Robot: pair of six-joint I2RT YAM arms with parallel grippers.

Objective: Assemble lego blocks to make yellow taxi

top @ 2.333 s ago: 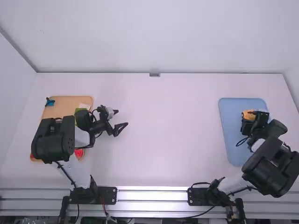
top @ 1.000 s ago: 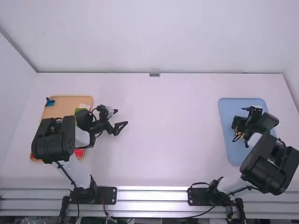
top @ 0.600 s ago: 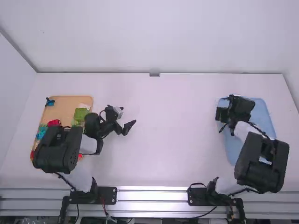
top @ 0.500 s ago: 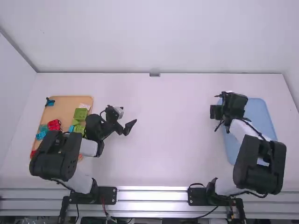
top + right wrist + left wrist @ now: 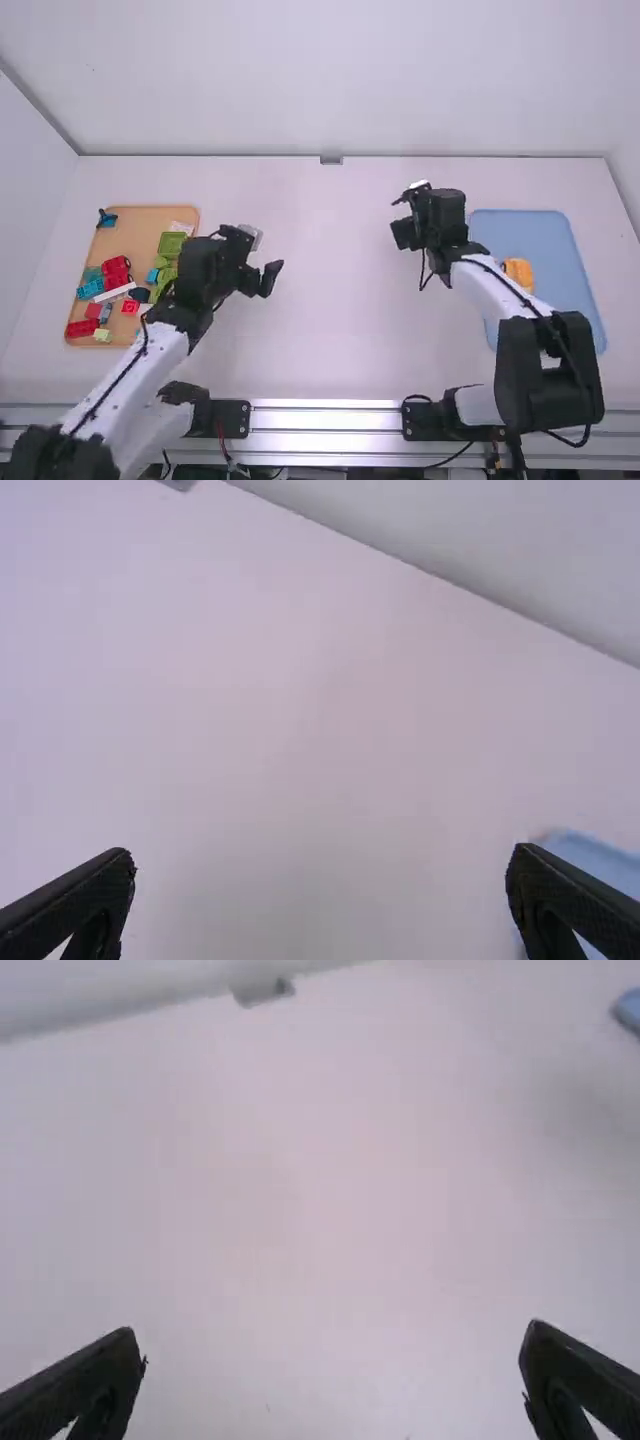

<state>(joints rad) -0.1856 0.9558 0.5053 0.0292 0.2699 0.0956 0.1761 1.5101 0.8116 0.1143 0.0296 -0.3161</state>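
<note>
In the high view my left gripper (image 5: pixel 262 278) is over the table just right of the tan tray, and my right gripper (image 5: pixel 402 218) is over the table left of the blue tray. The left wrist view has my left gripper (image 5: pixel 332 1375) open, its fingers far apart with nothing between them. Likewise open and holding nothing is my right gripper (image 5: pixel 320 895) in the right wrist view. A yellow-orange block piece (image 5: pixel 518 271) lies in the blue tray (image 5: pixel 505 225). Loose blocks lie in the tan tray, among them a green block (image 5: pixel 172 244) and a red block (image 5: pixel 116 268).
The tan tray (image 5: pixel 150 217) stands at the table's left side. It also holds blue blocks (image 5: pixel 90 289), a white piece (image 5: pixel 115 293) and several others. Walls rise along the table's back and sides, with a small grey bracket (image 5: pixel 331 160) at the back edge.
My right gripper has left the blue tray and moved left over the table, uncovering the yellow-orange piece. The left arm has shifted, leaving more of the tan tray's blocks visible.
</note>
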